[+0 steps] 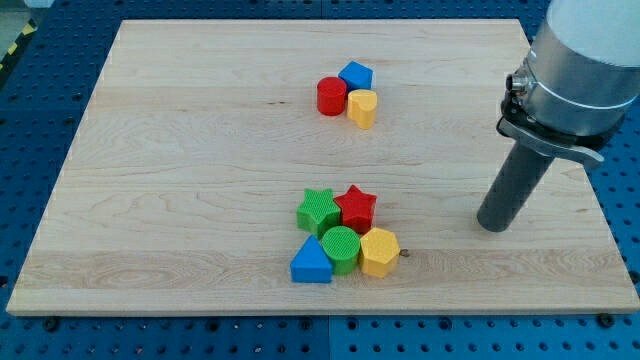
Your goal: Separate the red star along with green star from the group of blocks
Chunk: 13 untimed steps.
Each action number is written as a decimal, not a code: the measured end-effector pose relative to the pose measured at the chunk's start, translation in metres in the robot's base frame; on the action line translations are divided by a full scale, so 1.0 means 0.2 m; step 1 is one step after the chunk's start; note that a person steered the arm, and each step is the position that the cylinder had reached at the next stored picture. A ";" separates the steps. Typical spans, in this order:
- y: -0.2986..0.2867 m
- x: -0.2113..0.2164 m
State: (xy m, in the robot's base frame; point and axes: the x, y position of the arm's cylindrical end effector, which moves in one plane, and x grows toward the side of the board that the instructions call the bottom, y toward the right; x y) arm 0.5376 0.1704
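So my tip is sitting on the wooden board over at the view's right, well apart from every block and roughly level with the lower cluster. No jaws on this thing at all, it's just a plain dark rod, so nothing is being gripped. The two blocks the task cares about are in that lower cluster near the bottom middle: the green star on the left and the red star right beside it, touching. Packed up against them from below are a green cylinder in the middle, a blue triangle to its left and a yellow hexagon-ish block to its right, all jammed together. Up near the view's top there's a separate little bunch: a red cylinder, a blue block that looks pentagon-like, and a yellow block whose shape I can't really call. The yellow hexagon-ish block is the closest of the lower lot to my tip.
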 end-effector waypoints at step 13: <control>-0.90 0.05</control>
State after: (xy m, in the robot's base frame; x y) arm 0.5469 -0.0090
